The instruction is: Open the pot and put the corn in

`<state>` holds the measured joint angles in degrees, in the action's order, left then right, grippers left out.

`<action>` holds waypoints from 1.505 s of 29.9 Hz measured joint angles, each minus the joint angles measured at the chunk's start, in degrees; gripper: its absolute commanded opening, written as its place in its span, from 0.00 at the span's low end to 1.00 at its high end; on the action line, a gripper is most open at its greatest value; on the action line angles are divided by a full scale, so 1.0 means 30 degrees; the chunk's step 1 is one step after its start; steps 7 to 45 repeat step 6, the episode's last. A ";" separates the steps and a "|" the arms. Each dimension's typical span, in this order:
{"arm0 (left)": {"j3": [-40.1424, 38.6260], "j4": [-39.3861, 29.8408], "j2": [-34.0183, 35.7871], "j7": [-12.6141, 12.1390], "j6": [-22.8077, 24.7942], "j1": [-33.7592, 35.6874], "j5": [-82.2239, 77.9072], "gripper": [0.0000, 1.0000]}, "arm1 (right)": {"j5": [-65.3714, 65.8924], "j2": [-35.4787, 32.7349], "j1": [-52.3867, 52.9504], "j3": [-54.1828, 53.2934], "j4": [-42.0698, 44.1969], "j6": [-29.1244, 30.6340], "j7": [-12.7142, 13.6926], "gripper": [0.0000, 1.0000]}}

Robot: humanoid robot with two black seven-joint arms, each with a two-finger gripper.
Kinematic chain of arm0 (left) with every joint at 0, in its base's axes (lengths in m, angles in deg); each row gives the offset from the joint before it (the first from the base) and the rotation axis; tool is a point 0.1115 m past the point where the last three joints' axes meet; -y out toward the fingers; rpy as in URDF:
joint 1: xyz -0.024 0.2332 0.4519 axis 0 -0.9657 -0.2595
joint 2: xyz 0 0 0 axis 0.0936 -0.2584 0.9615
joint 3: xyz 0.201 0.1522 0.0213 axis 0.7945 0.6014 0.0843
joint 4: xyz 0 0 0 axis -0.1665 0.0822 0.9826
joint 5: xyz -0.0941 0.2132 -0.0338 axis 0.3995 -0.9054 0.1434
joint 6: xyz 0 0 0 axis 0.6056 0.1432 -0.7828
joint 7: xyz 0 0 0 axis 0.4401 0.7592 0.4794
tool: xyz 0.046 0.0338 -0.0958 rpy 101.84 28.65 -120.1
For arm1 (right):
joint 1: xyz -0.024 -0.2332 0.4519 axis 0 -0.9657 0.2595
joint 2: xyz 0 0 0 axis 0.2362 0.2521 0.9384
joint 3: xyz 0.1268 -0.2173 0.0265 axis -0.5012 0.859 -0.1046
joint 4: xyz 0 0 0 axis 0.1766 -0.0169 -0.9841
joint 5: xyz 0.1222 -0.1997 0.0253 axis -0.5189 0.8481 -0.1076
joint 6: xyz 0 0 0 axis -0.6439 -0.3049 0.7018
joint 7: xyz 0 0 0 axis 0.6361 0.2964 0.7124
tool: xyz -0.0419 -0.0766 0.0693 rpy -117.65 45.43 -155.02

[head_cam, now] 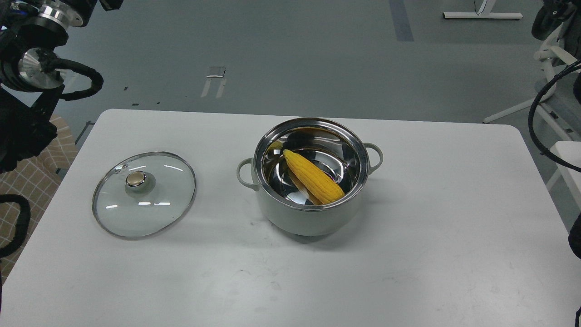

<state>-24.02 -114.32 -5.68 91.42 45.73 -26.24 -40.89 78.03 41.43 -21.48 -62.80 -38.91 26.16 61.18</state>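
The pale grey-green pot (308, 213) stands open at the middle of the white table (408, 254). The yellow corn cob (313, 176) lies slanted inside it, tip toward the back left, resting on the steel interior. The glass lid (144, 194) with its gold knob (135, 179) lies flat on the table to the left of the pot. Part of my left arm (32, 72) shows at the upper left edge; its gripper is out of view. Only cables of my right arm (551, 113) show at the right edge; its gripper is out of view.
A checked tan cloth (36, 168) lies beyond the table's left edge. White frame legs (549, 54) stand on the grey floor at the upper right. The table's front and right parts hold nothing but faint marks.
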 measured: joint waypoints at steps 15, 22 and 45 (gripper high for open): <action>0.0061 -0.0013 -0.0004 -0.0012 -0.0192 -0.0463 -0.0034 0.98 | -0.0011 0.0297 0.0021 -0.0019 -0.0069 -0.0048 0.0001 1.00; 0.0061 -0.0013 -0.0004 -0.0012 -0.0192 -0.0463 -0.0034 0.98 | -0.0011 0.0297 0.0021 -0.0019 -0.0069 -0.0048 0.0001 1.00; 0.0061 -0.0013 -0.0004 -0.0012 -0.0192 -0.0463 -0.0034 0.98 | -0.0011 0.0297 0.0021 -0.0019 -0.0069 -0.0048 0.0001 1.00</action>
